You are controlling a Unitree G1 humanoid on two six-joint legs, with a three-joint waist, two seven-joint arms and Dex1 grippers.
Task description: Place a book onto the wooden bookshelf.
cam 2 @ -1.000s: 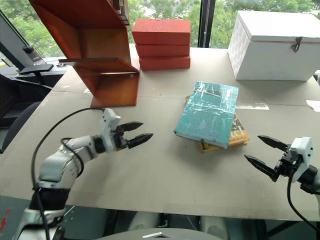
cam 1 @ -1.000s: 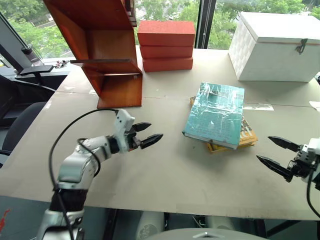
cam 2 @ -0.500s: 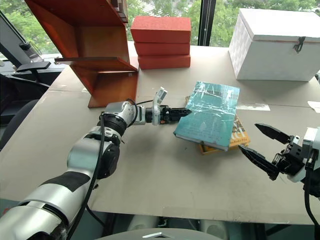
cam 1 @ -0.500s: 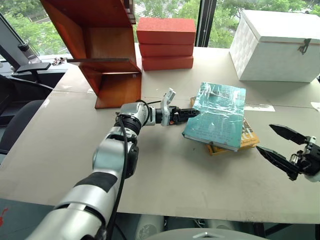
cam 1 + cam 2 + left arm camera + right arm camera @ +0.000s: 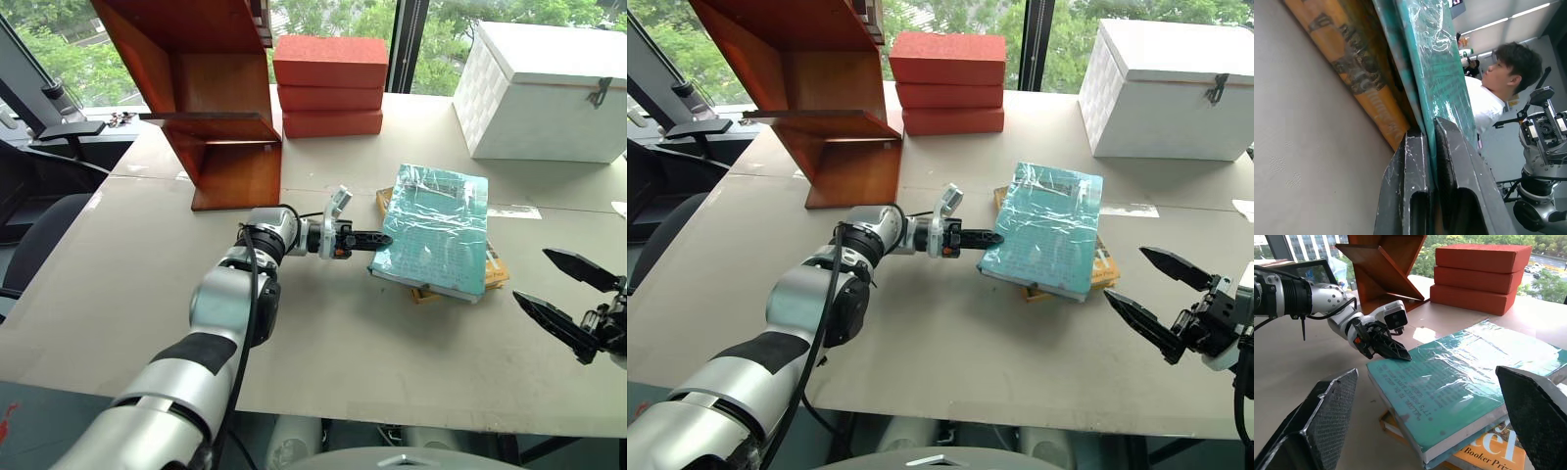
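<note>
One corner pinched, lift to come

Left gripper (image 5: 377,238) clamped on the near-left cover edge of the teal book (image 5: 435,228), lying on a yellow-orange book (image 5: 1488,453) on the table (image 5: 323,333), well apart from the wooden bookshelf (image 5: 211,98). Right gripper (image 5: 1146,284) spread wide, holding nothing. Best lifted slowly, right side supported before swinging across. Legible below: "Booker Prize".

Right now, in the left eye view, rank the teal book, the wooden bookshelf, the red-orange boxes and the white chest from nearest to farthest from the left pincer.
1. The teal book: the left pincer is shut on its near corner.
2. The wooden bookshelf: back left of the pincer.
3. The red-orange boxes: behind it, beside the bookshelf.
4. The white chest: far back right.
</note>
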